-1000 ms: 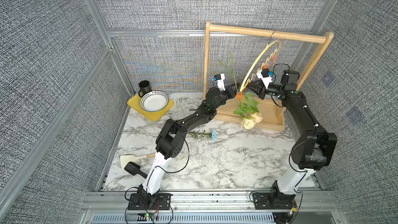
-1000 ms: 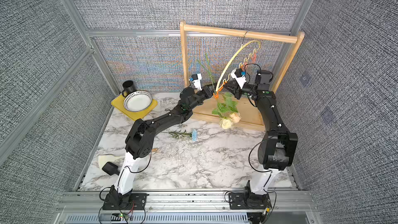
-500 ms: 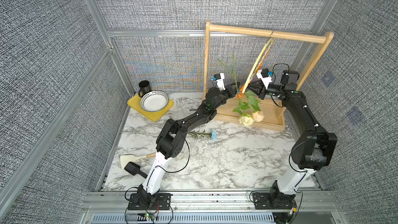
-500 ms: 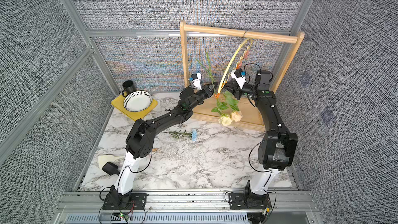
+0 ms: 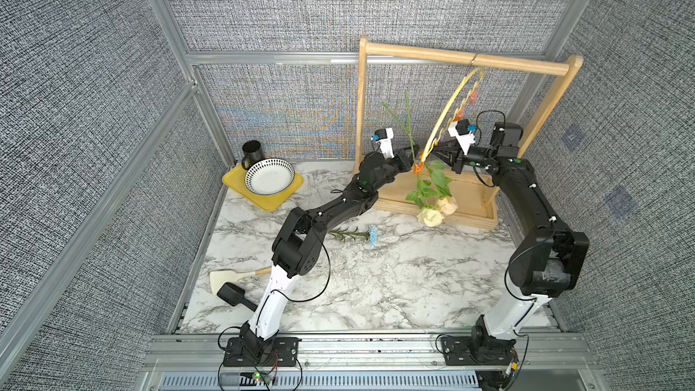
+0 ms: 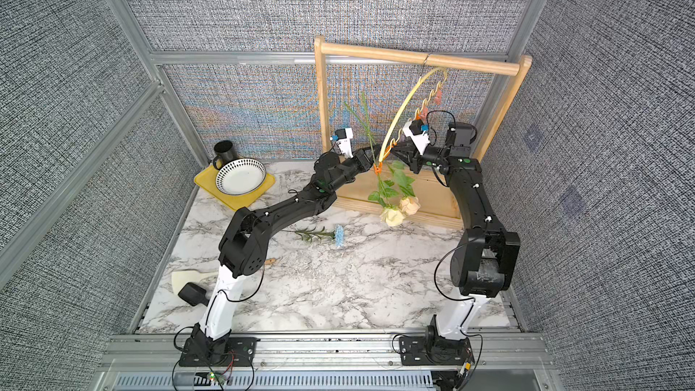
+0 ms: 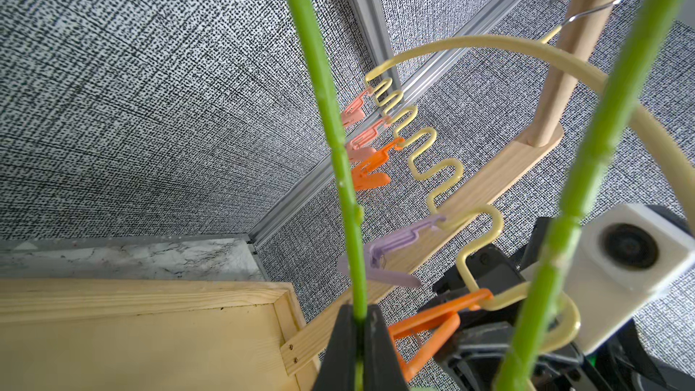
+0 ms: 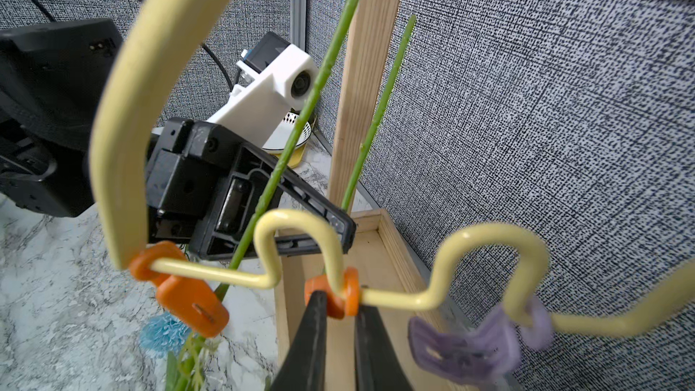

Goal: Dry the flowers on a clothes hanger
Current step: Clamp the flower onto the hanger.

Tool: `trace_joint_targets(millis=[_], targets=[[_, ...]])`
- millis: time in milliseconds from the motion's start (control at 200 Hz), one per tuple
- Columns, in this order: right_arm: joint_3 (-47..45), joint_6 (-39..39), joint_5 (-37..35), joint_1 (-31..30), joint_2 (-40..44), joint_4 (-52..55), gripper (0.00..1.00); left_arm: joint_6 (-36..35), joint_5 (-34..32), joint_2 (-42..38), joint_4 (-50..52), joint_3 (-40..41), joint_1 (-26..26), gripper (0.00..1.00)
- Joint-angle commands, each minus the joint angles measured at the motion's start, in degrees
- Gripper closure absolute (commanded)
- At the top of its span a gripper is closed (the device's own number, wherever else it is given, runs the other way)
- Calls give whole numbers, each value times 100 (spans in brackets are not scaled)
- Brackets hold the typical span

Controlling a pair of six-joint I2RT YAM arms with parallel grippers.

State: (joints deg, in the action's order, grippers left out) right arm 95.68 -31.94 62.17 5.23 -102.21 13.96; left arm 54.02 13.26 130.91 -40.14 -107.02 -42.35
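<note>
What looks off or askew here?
The thin pale-yellow arc hanger hangs askew from the light-wood rack's bar, its lower end held sideways by the right gripper pinching an orange clip. A light-blue frilly flower lies alone on the marble table.

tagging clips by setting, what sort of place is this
Likely a robot test cell: grey woven-fabric wall panels in silver aluminium framing, black left arm and right arm bolted to a metal rail, white marble-patterned tabletop.

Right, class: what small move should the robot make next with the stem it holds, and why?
Probably the left tool should nudge its stem into the orange clip that the right tool pinches on the hanger; stem and clip sit close, seemingly not yet joined.
</note>
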Motion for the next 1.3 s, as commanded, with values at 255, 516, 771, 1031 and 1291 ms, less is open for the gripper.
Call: trace_joint_targets(millis=[255, 516, 771, 1031, 1291], targets=[[2, 4, 28, -21, -6, 187, 70, -14, 79, -56, -126, -21, -2, 98], [-14, -21, 23, -21, 12, 246, 63, 29, 66, -42, -143, -20, -2, 98], [-93, -75, -14, -7, 43, 282, 61, 3, 81, -83, -150, 1, 1, 95], [-23, -5, -3, -8, 26, 229, 63, 129, 80, -51, -220, -29, 9, 98], [-100, 311, 122, -3, 25, -115, 58, 201, 69, -22, -240, -50, -1, 98]])
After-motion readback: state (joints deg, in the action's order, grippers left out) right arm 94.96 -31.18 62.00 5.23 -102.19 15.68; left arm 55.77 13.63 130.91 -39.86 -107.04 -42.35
